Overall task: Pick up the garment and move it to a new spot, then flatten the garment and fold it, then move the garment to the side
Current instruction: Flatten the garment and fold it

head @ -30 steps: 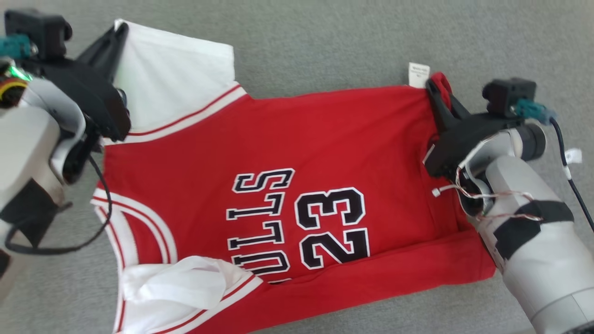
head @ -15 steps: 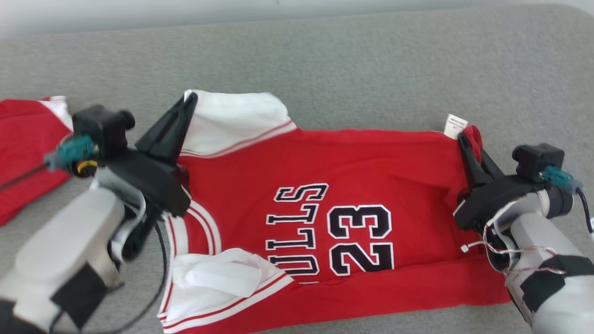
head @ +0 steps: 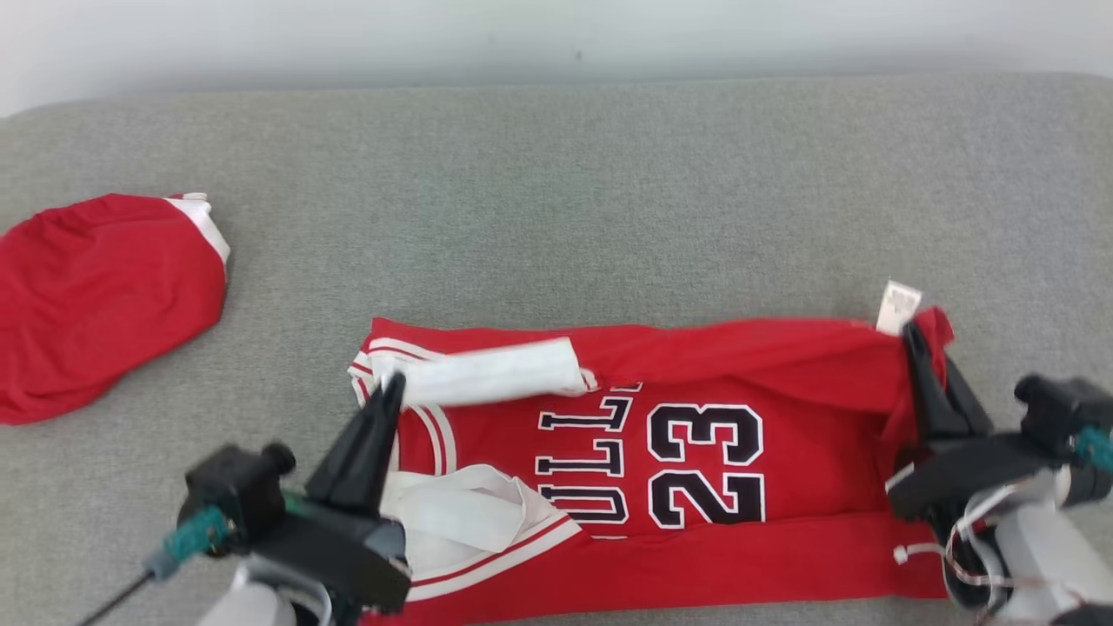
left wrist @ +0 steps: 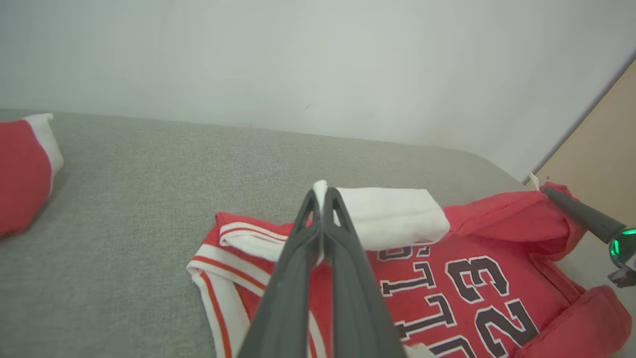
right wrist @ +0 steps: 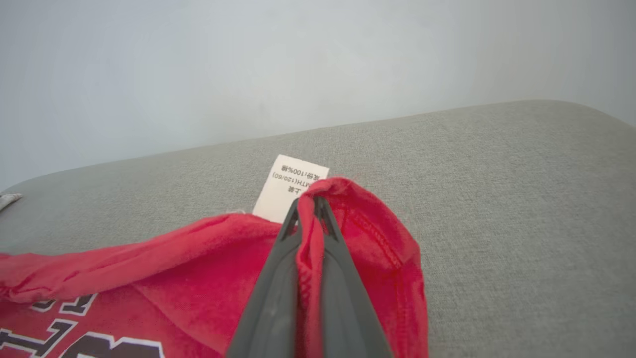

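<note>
left gripper (head: 393,384) is clamped on the jersey (head: 809,417), white sleeve bit. right gripper (head: 911,330) pinches the red corner by the tag (head: 899,306).

The red jersey (head: 800,452) with a black "23" lies front up on the grey surface (head: 556,200), neck to the left. Its far edge is doubled over toward the near side, with a white sleeve (head: 496,372) across the lettering. A white label (head: 898,306) stands at its raised far right corner.

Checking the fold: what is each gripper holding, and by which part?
The red jersey: left gripper pinches the white sleeve edge, right gripper the hem corner beside the label.
</note>
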